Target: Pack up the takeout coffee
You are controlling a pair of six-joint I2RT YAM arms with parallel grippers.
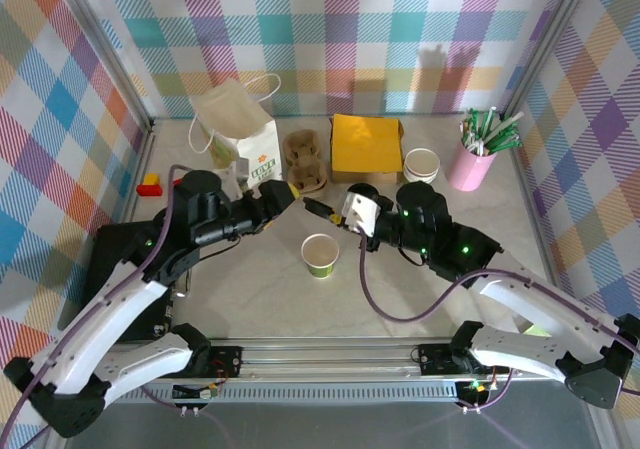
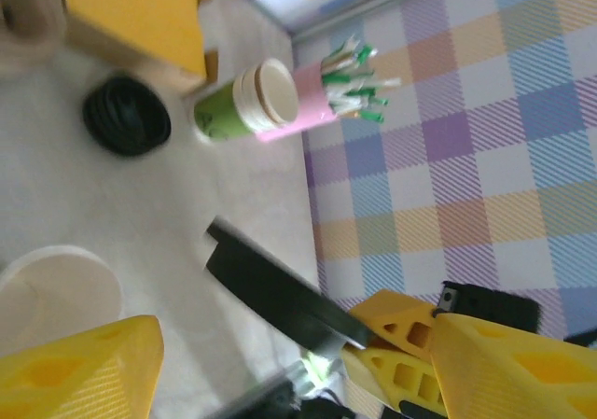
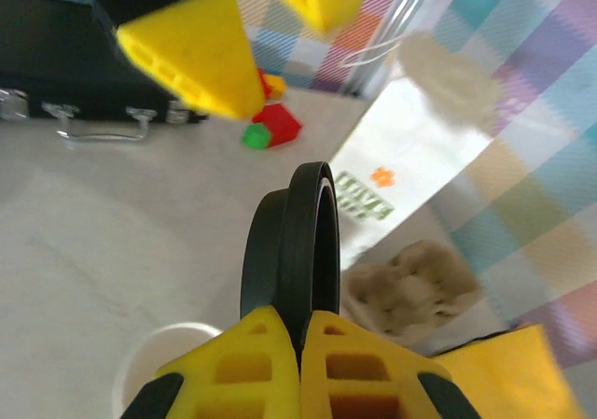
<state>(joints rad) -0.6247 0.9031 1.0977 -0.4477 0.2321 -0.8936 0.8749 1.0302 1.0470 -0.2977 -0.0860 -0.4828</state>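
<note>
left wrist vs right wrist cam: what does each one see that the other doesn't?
Left wrist, not right wrist: pink cup of straws, stacked cups beside it, and a black stack, likely spare lids.
Right wrist, not left wrist: paper bag, pulp cup carrier, red and green blocks, black case.
Both: the single black lid pinched edge-on in the right gripper, the open cup rim, and the left gripper with its yellow fingers spread.

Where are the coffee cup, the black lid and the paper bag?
Coffee cup (image 1: 320, 254): top view, inside its open mouth.
Black lid (image 3: 294, 246): right wrist view, on its rim.
Paper bag (image 1: 238, 119): top view, on its upper face.
</note>
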